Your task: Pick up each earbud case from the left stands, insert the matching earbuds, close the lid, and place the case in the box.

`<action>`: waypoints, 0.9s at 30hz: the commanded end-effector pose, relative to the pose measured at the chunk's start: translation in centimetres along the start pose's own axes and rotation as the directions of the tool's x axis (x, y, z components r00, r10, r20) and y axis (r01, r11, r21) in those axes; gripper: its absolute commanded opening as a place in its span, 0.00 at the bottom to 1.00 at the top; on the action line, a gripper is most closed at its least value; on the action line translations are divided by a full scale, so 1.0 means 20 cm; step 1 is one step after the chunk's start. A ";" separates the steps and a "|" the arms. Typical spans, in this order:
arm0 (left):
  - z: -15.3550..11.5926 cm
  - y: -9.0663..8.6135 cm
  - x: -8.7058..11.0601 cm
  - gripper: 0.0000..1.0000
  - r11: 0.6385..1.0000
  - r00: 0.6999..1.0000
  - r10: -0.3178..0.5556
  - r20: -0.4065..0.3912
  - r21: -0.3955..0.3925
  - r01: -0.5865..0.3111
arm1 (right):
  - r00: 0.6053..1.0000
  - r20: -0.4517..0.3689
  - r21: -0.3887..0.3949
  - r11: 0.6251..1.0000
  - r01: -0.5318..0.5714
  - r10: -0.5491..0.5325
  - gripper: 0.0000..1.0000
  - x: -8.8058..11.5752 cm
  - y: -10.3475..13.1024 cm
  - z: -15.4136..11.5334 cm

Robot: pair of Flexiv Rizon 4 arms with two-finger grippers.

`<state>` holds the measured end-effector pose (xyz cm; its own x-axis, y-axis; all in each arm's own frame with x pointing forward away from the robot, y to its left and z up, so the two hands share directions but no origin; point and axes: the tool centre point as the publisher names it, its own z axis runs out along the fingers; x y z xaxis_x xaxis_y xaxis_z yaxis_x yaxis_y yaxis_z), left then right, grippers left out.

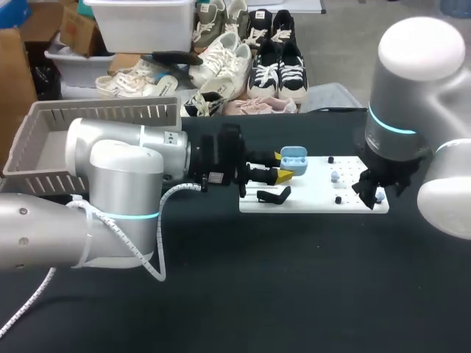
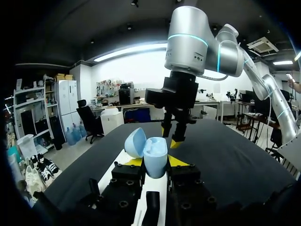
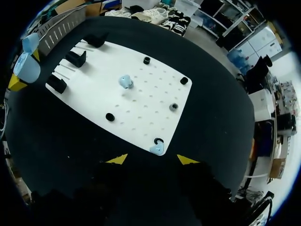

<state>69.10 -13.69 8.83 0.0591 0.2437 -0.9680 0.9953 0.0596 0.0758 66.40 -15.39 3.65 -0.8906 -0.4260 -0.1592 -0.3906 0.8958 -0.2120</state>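
My left gripper is shut on a light blue earbud case and holds it above the left end of the white board. In the left wrist view the case sits upright between the yellow tips, its lid open. My right gripper hangs over the board's right end. Its tips stand open on either side of a blue earbud on a peg at the board's edge, not touching it. A second blue earbud sits mid-board.
Black stands line the board's left side and small black pegs dot it. A grey slatted box stands at the table's far left. Black tabletop surrounds the board.
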 end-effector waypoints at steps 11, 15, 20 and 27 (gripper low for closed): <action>0.00 -0.01 0.00 0.00 1.000 1.000 0.001 0.002 -0.007 -0.001 | 1.000 -0.019 0.009 1.000 -0.017 0.017 0.49 -0.03 -0.01 0.05; 0.00 -0.01 0.00 0.00 1.000 1.000 0.001 0.002 -0.007 -0.001 | 1.000 -0.023 0.012 1.000 -0.019 0.019 0.47 -0.03 -0.01 0.06; 0.00 -0.01 0.00 0.00 1.000 1.000 0.001 0.002 -0.007 -0.001 | 0.999 -0.027 0.010 0.999 -0.036 0.036 0.45 -0.03 -0.02 0.08; 0.00 -0.01 0.00 0.00 1.000 1.000 0.001 0.002 -0.007 -0.001 | 0.998 -0.032 0.010 0.999 -0.046 0.046 0.42 -0.03 -0.02 0.09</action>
<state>69.10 -13.69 8.83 0.0592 0.2436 -0.9681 0.9953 0.0597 0.0759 67.51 -15.78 2.24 -0.9133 -0.3834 -0.1372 -0.3515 0.9124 -0.2098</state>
